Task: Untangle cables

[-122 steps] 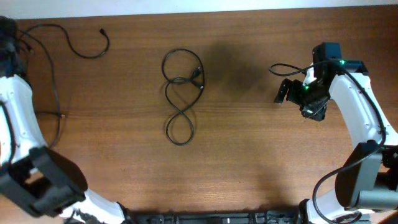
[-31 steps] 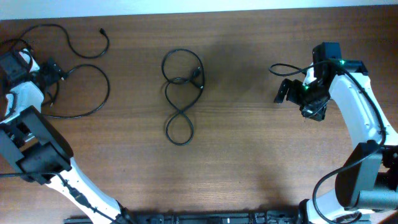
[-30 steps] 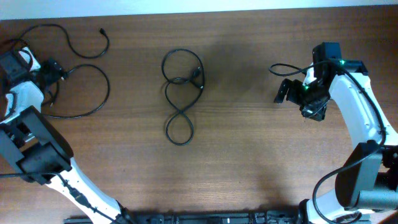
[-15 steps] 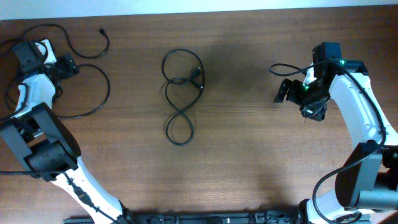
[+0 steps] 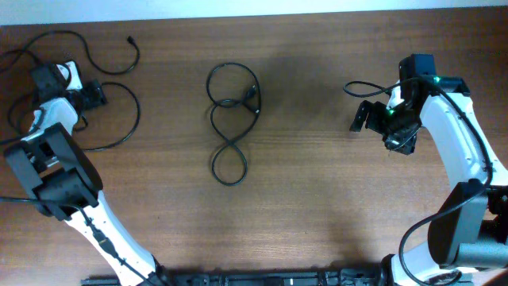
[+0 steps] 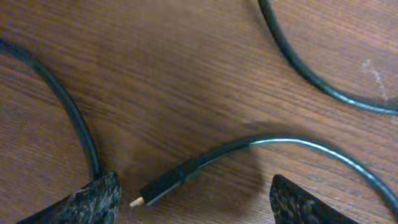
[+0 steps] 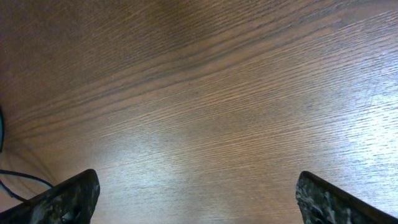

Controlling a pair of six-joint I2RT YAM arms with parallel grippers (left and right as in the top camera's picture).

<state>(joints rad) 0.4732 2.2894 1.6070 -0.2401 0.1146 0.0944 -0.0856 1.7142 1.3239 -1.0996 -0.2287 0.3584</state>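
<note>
One black cable (image 5: 230, 102) lies in a figure-eight of loops at the middle of the table. A second cable (image 5: 139, 111) makes a wide loop at the left, and a third (image 5: 136, 57) curves along the far left edge. My left gripper (image 5: 91, 94) hovers low over the wide loop's end. In the left wrist view that cable's plug (image 6: 163, 185) lies on the wood between the open fingers of my left gripper (image 6: 196, 208), touching neither. My right gripper (image 5: 363, 117) is open over bare wood at the right, and its wrist view shows the right gripper (image 7: 202, 205) with nothing in it.
Two more cable strands (image 6: 78, 124) (image 6: 298, 68) cross the left wrist view beside the plug. A thin dark wire (image 7: 18, 180) shows at the right wrist view's lower left corner. The table's far edge (image 5: 254, 14) runs along the top.
My left gripper has moved right from the table's left edge to the end of the wide loop, its jaws now open. The right arm and the middle cable have not moved.
</note>
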